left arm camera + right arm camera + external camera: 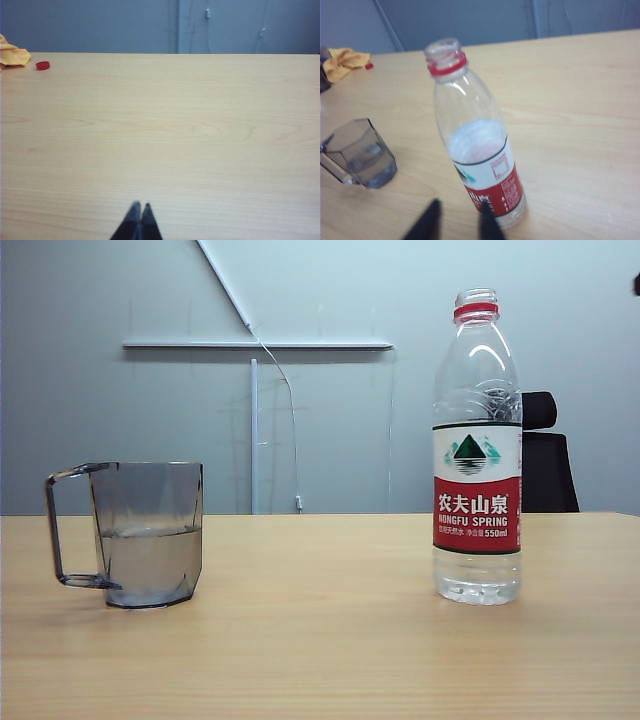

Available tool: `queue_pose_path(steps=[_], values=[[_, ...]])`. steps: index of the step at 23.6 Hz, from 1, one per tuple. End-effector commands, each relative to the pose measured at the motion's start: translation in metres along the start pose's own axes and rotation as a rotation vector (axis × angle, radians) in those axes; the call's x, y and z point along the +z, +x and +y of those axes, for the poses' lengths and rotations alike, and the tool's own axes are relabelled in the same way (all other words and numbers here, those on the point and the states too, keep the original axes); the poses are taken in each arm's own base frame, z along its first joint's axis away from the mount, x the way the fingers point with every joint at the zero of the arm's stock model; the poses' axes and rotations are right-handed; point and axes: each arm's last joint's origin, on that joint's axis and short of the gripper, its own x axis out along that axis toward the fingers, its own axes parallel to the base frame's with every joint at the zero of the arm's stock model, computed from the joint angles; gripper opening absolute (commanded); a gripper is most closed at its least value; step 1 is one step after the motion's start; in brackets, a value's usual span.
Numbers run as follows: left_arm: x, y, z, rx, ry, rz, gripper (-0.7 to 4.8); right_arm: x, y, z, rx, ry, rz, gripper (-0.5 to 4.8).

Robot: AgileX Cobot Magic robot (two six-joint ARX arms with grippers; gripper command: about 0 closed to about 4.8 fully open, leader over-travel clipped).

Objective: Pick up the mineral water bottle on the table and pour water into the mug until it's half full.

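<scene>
- Clear mineral water bottle (477,450) stands uncapped on the counter (320,640), mug (140,535) about half full.
- Left gripper (139,206) jaws closed, empty.
- Right gripper (460,210) jaws apart, well clear of the bottle, holding nothing.

Bare table (320,640) lies open between mug (145,535) and mineral water bottle (477,450), well apart.

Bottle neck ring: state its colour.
Red; the mineral water bottle shows its neck ring best in the exterior view.

Left gripper (139,206) fingertips pressed together; right gripper (460,210) fingers apart, empty.
</scene>
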Motion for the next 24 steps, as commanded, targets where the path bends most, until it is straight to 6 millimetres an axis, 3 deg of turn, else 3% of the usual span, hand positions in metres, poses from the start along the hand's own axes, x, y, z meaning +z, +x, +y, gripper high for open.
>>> queue_pose_path(steps=[1, 4, 24], values=[[0.0016, -0.0001, -0.0001, -0.004, -0.004, -0.010, -0.02, 0.0025, -0.0024, 0.0001, -0.001, 0.006, -0.022, 0.48], [0.0016, -0.0001, -0.0001, -0.004, -0.004, -0.010, -0.02, 0.0018, -0.0020, -0.0001, -0.006, 0.005, -0.015, 0.07], [0.0017, -0.0001, -0.0001, -0.003, -0.004, -0.010, -0.02, 0.0014, -0.0024, 0.0000, 0.001, -0.003, -0.011, 0.14]])
